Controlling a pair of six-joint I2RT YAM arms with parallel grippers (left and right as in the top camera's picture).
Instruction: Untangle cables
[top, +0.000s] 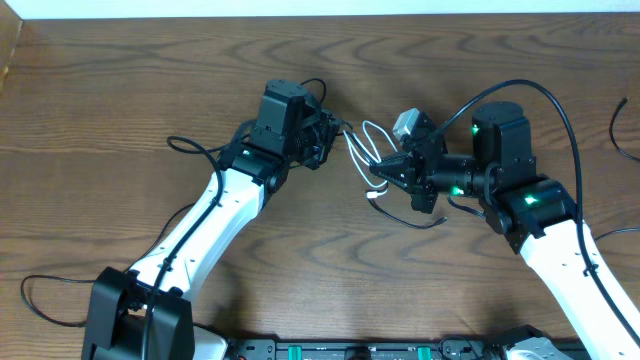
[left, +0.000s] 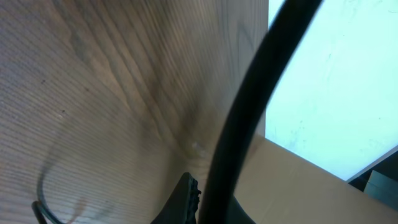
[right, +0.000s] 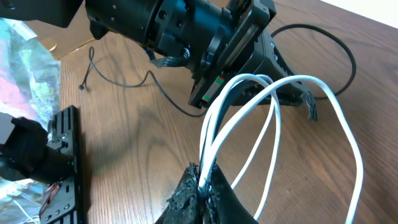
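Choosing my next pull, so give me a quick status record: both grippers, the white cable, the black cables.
left gripper: shut, beside white cable loops; grip unclear
right gripper: shut on white cable
white cable: loops spanning between both grippers
black cables: one held up between both grippers, others lying loose on table around the arms

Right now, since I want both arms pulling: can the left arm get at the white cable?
Probably yes. The left gripper, shut, sits right at the loops of the white cable that the right gripper pinches; nothing stands between them.
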